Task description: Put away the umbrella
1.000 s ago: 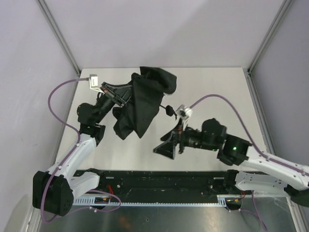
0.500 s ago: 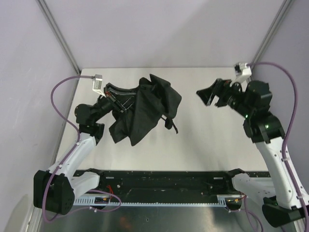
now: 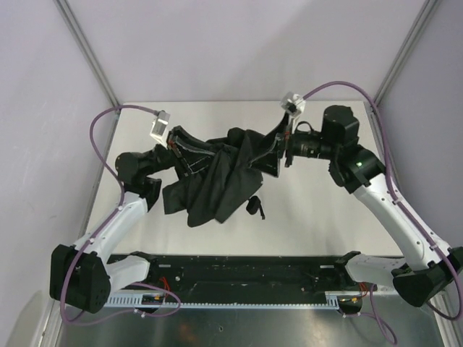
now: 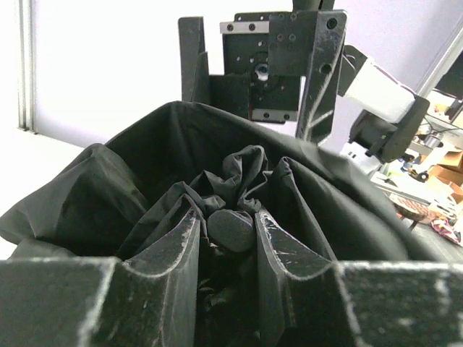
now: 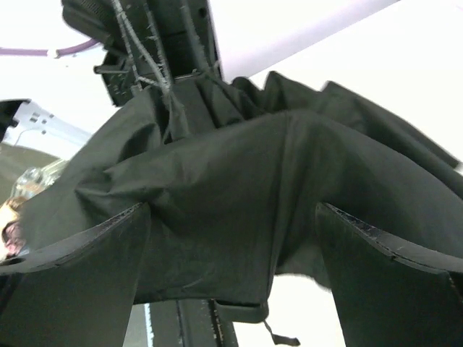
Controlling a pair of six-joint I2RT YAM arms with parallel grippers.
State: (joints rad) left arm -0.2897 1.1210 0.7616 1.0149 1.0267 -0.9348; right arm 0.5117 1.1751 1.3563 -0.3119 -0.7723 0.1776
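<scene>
Two grippers meet at the umbrella (image 3: 215, 177), a crumpled black bundle over the table (image 3: 325, 210). At the umbrella's left end, the left gripper (image 4: 226, 220) is clamped on bunched cloth, with a rounded dark piece caught between its fingers (image 4: 184, 242). At the umbrella's right end, the right gripper (image 5: 231, 213) has its jaws spread wide, and cloth lies between them unpinched. Just below the umbrella's right edge a small black strap (image 3: 255, 206) shows
</scene>
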